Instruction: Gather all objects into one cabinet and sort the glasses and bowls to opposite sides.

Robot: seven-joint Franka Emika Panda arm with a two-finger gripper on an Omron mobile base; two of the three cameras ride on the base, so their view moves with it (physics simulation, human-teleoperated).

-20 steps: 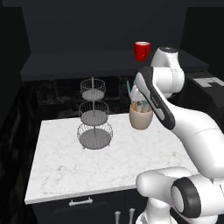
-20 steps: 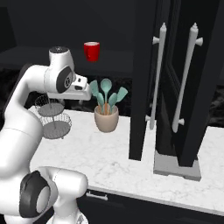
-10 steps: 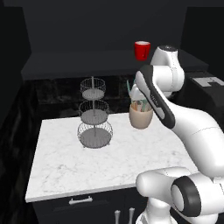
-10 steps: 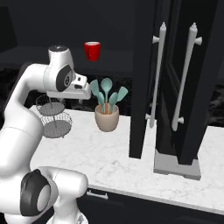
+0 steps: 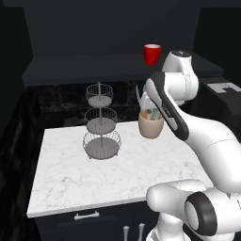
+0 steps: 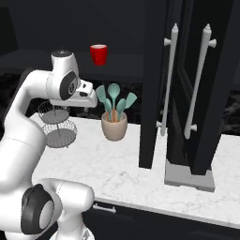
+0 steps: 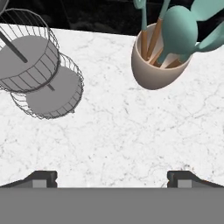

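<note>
- The small glossy red cup point(image 5: 152, 54) stands upright inside the open wall cabinet above the white marble counter point(image 5: 70, 179); in the right base view this cup point(image 6: 98, 54) is left of the black cabinet doors with long silver bar handles point(image 6: 199, 93)
- The two-finger gripper point(image 7: 111, 178) hangs above the counter and looks down on it; its two dark fingertips point(image 7: 43, 178) stand far apart with nothing between them, so the claw is spread and empty
- Below it are the beige pot of teal utensils point(image 7: 158, 61) and the grey three-tier wire basket stand point(image 7: 37, 70); both are not for the task
- I judge the cup light, stiff and smooth, so it can slip; the best hold seems across its side wall, with the fingers closing on opposite sides near the middle; a grip too high at the rim could tip it
- The cabinet doors look open; the bar handle is stiff and good to pull
</note>
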